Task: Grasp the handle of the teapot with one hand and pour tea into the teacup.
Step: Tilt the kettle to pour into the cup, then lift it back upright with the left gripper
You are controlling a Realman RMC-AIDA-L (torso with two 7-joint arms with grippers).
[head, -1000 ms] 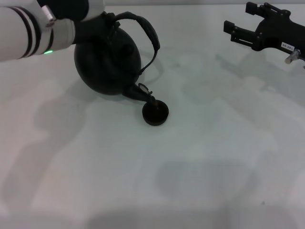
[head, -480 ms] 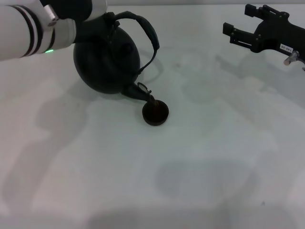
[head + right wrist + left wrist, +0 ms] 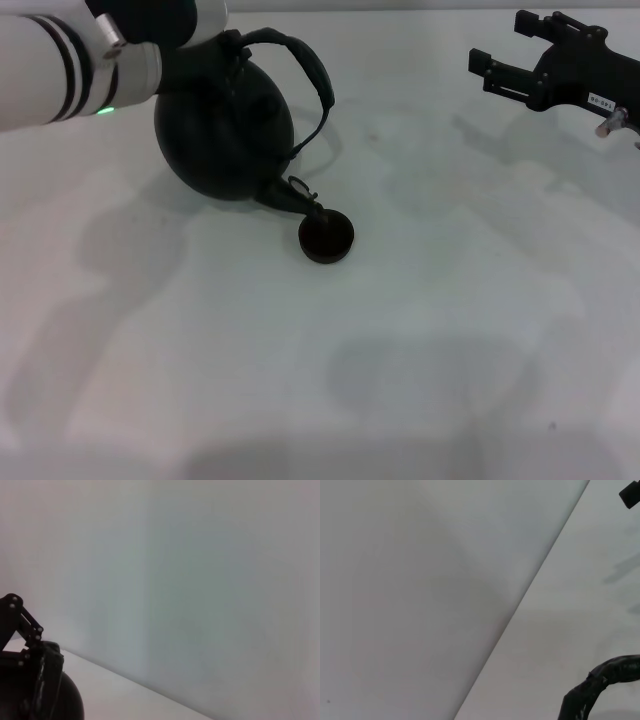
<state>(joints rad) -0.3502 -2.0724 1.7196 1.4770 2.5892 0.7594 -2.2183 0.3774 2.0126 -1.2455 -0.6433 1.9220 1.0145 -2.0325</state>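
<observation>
A: Teapot [image 3: 222, 130] — where was it?

B: Up at eleven o'clock in the head view. Tipped over toward five o'clock, with the spout [image 3: 295, 195] dipped low.

A: And held by what?

B: By the left gripper [image 3: 222, 42], at twelve o'clock of the pot's body. Clamped on the far end of the handle [image 3: 310, 70], judging by how the pot hung tilted. Grip itself mostly hidden behind the arm. Only a stretch of that rough wrapped hoop [image 3: 600, 680] caught in the left wrist view.

A: Teacup [image 3: 326, 240]?

B: Sat upright on the table [image 3: 450, 330], near the middle, at five o'clock of the pot. Spout tip just over its rim at eleven o'clock, touching or nearly so; could not tell which.

A: Any tea seen going in?

B: Hard to say. No clear stream made out, and the cup's inside looked only dark, so no telling how full.

A: So how far along?

B: Grasp done, lift done, tilt done. Seemingly in the pouring step itself. Left to do, most likely: finish the pour, bring the pot back upright, set it down.

A: Right gripper [image 3: 503, 40]?

B: Parked at two o'clock, well apart from pot and cup. Spread wide, holding nothing.
</observation>
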